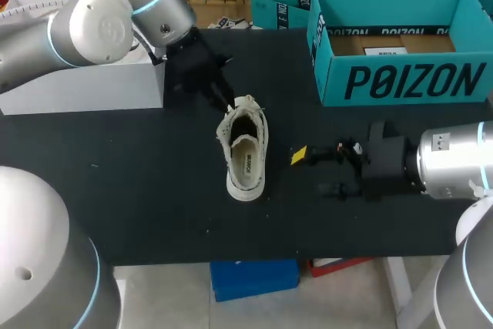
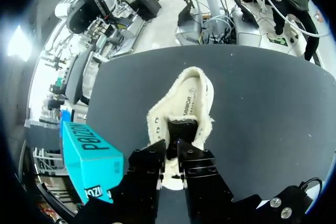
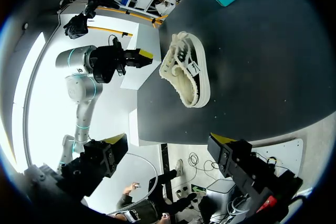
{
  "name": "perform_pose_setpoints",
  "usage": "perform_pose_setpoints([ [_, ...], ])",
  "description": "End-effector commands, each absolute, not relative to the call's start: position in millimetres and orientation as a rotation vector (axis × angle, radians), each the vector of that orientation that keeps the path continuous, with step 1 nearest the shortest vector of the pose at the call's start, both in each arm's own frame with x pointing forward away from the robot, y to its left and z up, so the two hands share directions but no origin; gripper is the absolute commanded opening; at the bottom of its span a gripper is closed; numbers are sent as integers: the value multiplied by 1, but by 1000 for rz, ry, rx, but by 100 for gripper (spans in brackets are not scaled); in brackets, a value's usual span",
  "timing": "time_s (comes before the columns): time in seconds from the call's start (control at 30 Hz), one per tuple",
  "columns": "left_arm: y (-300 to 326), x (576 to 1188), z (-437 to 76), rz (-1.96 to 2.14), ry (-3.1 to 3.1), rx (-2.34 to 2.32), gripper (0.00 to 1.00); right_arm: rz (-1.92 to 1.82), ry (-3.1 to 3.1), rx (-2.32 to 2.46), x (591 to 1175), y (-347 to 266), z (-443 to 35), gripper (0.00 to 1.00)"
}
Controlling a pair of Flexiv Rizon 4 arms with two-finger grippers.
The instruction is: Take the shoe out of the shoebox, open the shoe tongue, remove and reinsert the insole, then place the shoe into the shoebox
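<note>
- Shoe (image 1: pixel 245 152): one cream sneaker, upright on its sole at the middle of the black table (image 1: pixel 154 182). Its heel is toward the near edge and its toe toward the far edge. It is out of the box, and the insole (image 1: pixel 248 163) shows inside the opening.
- Shoebox (image 1: pixel 400 82): teal, lid off, at the far right of the table, well apart from the shoe.
- Left gripper (image 1: pixel 222 98): at the far end of the shoe, over the toe and tongue area. I cannot tell whether it has a grip on anything.
- Right gripper (image 1: pixel 310 172): well above the table just right of the shoe, spread wide, holding nothing and not touching the shoe.
</note>
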State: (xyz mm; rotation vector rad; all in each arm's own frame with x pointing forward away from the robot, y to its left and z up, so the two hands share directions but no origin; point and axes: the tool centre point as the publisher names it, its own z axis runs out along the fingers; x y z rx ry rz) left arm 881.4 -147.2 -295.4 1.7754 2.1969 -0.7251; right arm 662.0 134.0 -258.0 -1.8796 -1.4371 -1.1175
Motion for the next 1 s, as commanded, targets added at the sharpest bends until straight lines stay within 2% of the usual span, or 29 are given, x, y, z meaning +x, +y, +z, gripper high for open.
perform_pose_setpoints([
  [0.03, -125, 878, -284, -776, 2192, 1684, 100, -1118, -1437, -1878, 662, 134, -258, 100],
  [0.5, -61, 882, -244, -881, 2352, 1247, 100, -1118, -1437, -1878, 662, 134, -258, 100],
  [1.0, 7, 846, -236, -1149, 2483, 764, 100, -1118, -1437, -1878, 662, 134, -258, 100],
])
